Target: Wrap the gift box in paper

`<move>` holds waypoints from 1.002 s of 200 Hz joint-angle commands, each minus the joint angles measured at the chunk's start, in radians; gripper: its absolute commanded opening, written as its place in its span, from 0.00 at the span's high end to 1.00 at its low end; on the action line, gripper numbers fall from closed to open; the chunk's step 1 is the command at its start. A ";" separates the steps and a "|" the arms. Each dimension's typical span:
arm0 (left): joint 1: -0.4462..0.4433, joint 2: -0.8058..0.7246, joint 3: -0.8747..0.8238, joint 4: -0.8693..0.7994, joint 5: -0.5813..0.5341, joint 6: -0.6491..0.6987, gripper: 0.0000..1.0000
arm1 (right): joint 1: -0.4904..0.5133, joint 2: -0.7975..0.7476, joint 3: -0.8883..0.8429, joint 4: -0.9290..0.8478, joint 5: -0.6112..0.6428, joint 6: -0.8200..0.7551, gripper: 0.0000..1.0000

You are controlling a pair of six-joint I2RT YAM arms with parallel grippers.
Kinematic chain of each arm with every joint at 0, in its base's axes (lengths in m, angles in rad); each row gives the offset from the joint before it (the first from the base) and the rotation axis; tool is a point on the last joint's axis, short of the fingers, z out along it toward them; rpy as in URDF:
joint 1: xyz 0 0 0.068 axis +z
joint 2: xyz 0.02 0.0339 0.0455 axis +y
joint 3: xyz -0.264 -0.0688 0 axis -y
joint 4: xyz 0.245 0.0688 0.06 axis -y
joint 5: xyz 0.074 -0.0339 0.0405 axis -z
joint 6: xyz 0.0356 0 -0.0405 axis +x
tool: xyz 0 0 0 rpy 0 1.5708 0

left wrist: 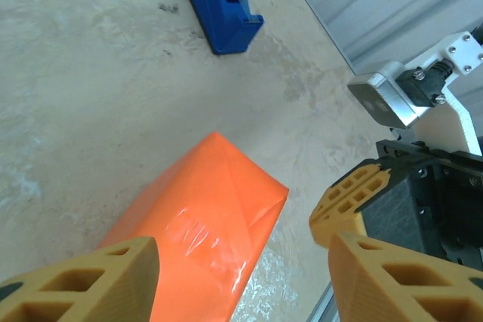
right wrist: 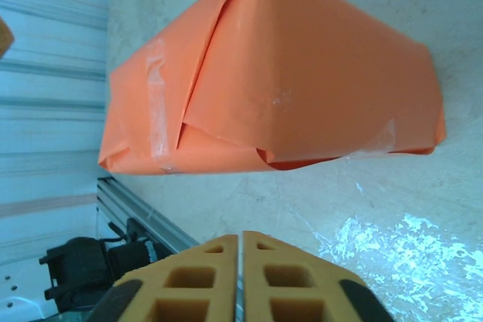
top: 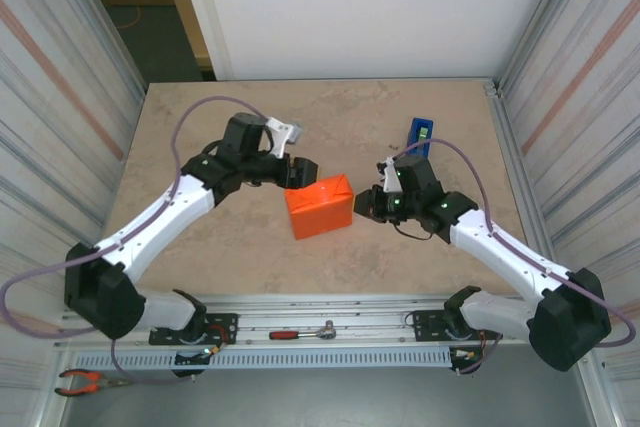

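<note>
The orange paper [top: 320, 207] is folded and taped into a closed parcel lying flat at mid-table; the gift box is hidden inside it. Clear tape strips [right wrist: 156, 96] hold the end folds. My left gripper [top: 297, 172] hovers at the parcel's far left corner, open, and in the left wrist view the paper [left wrist: 204, 216] lies below and between the spread fingers of the left gripper [left wrist: 241, 269]. My right gripper [top: 362, 204] sits just off the parcel's right end, shut and holding nothing. In the right wrist view the right gripper [right wrist: 240, 243] is a short gap away from the paper [right wrist: 287, 73].
A blue tape dispenser [top: 420, 134] stands behind the right gripper, also in the left wrist view [left wrist: 219, 5]. A ratchet [top: 305, 332] and pliers [top: 85, 382] lie by the near rail. Corrugated walls close in both sides of the table.
</note>
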 commanded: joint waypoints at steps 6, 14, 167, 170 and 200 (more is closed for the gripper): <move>0.009 -0.127 -0.119 0.025 -0.054 -0.045 0.30 | -0.018 -0.002 0.084 -0.032 -0.030 -0.052 0.74; 0.010 -0.166 -0.159 0.025 -0.073 -0.052 0.27 | -0.018 0.006 0.099 -0.040 -0.031 -0.062 0.63; -0.254 -0.620 -0.778 0.120 -0.383 -0.390 0.01 | 0.003 -0.059 -0.115 -0.072 0.075 -0.203 0.20; -0.265 -0.613 -0.782 0.129 -0.395 -0.396 0.01 | 0.008 -0.058 -0.120 -0.067 0.079 -0.203 0.20; -0.328 -0.520 -0.803 0.233 -0.464 -0.423 0.01 | 0.051 -0.049 -0.169 -0.002 0.118 -0.193 0.19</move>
